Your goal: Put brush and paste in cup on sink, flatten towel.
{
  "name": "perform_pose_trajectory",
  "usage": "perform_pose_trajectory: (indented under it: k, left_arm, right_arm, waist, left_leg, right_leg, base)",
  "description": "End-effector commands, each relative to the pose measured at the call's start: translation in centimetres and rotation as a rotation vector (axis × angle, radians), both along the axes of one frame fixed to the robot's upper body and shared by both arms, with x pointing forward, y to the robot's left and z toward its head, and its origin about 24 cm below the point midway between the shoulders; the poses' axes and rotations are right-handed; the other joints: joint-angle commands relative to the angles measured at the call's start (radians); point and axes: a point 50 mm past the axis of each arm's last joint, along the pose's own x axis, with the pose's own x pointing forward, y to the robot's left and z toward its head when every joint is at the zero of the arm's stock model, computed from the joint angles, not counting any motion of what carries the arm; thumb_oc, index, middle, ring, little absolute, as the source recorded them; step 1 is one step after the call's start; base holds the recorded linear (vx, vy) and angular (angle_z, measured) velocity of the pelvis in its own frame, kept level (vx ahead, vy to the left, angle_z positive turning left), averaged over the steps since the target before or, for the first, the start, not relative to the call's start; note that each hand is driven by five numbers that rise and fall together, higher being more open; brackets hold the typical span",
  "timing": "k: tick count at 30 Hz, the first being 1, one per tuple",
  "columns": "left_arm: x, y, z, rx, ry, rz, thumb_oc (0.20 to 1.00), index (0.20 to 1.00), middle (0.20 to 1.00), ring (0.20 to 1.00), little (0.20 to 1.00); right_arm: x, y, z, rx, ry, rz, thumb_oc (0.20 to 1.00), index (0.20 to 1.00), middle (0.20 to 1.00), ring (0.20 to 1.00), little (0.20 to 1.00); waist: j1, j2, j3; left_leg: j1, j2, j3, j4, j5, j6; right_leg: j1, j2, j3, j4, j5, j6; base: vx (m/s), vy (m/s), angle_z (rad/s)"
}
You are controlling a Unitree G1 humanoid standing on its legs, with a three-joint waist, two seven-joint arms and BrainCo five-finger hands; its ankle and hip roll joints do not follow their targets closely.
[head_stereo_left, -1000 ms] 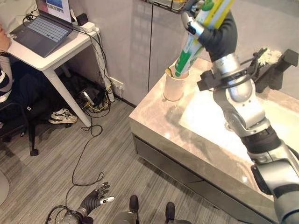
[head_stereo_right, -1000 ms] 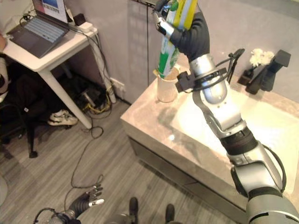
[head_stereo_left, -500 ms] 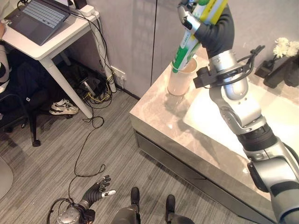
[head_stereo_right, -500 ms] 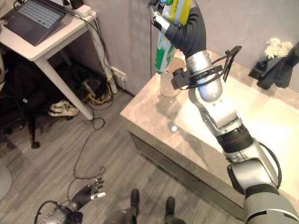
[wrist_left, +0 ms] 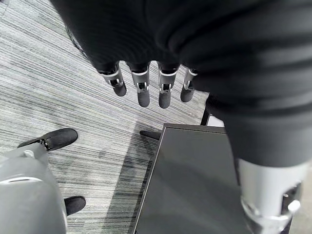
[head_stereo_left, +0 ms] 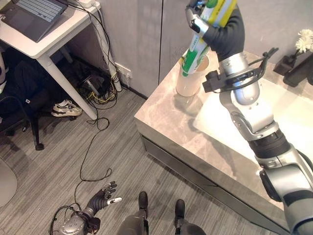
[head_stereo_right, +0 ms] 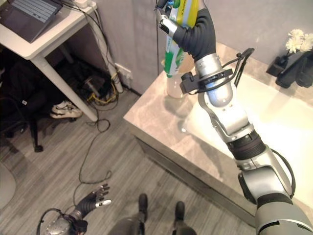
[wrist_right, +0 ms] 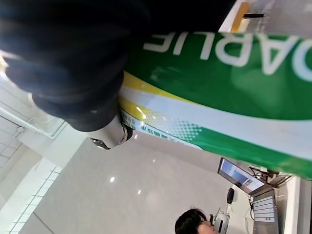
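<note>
Left eye view: my right robot hand [head_stereo_left: 215, 22] stays clamped on the toothpaste tube [head_stereo_left: 195, 49], its lower end still over the cup [head_stereo_left: 190, 81], not released; left robot hand [head_stereo_left: 103, 198] hangs relaxed.

Glossy marble-look sink counter [head_stereo_left: 166, 112]; shiny paste tube [head_stereo_left: 195, 49]; matt cup [head_stereo_left: 188, 84].

You look down on a grey wood-grain plank floor [head_stereo_left: 58, 147]. Ahead stands a pale grey panelled wall [head_stereo_left: 142, 34] with a socket low on it [head_stereo_left: 125, 74]. At upper left a white desk [head_stereo_left: 46, 46] carries an open laptop [head_stereo_left: 29, 12]; beneath it lie tangled cables [head_stereo_left: 95, 88] and a person's white shoe [head_stereo_left: 67, 108]. Right, a marble counter [head_stereo_left: 166, 110] surrounds a brightly lit white basin [head_stereo_right: 274, 122].
</note>
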Motion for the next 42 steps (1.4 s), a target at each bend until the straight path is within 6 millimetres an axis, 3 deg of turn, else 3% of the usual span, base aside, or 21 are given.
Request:
perform_pose_trajectory:
  k: [1,11,28,42]
  left_arm:
    - [0.1,0.3,0.4,0.049,-0.029,-0.044,1.0,1.0,1.0,1.0,1.0]
    - [-0.1,-0.2,0.1,0.031,-0.027,-0.021,1.0,1.0,1.0,1.0,1.0]
    - [0.7,-0.2,3.5,-0.062,-0.14,-0.025,1.0,1.0,1.0,1.0,1.0]
    - [1.1,-0.7,5.7,-0.128,-0.198,-0.051,1.0,1.0,1.0,1.0,1.0]
  right_arm:
    - [-1.7,-0.2,3.6,0.047,-0.162,0.013,0.2,0.2,0.2,0.2,0.2]
    - [-0.9,-0.7,2.0,0.051,-0.096,0.001,0.2,0.2,0.2,0.2,0.2]
    - [-0.6,-0.7,1.7,0.039,-0.095,-0.041,0.2,0.2,0.2,0.2,0.2]
    - [-3.3,-0.6,2.9,0.075,-0.187,0.071,0.2,0.2,0.2,0.2,0.2]
  waist:
    - [0.032,-0.028,-0.005]
    - [0.041,-0.029,-0.002]
    - [0.057,-0.033,0.015]
    - [0.038,-0.037,0.026]
  left_leg:
    - [0.002,0.015,-0.029,0.005,0.001,-0.047]
    - [0.011,0.015,-0.033,0.005,-0.003,-0.046]
    - [-0.03,0.014,-0.048,0.005,0.01,-0.049]
    - [-0.023,0.017,-0.038,0.005,0.005,-0.047]
  right_leg:
    - [-0.02,-0.057,-0.042,0.0,0.091,0.063]
    - [-0.009,-0.055,-0.055,0.0,0.082,0.062]
    - [-0.04,-0.052,-0.066,0.0,0.084,0.061]
    - [-0.042,-0.05,-0.059,0.0,0.085,0.062]
  base:
    - [0.04,0.005,-0.01]
    - [0.03,0.001,-0.01]
    - [0.0,-0.001,0.01]
    - [0.0,0.0,0.0]
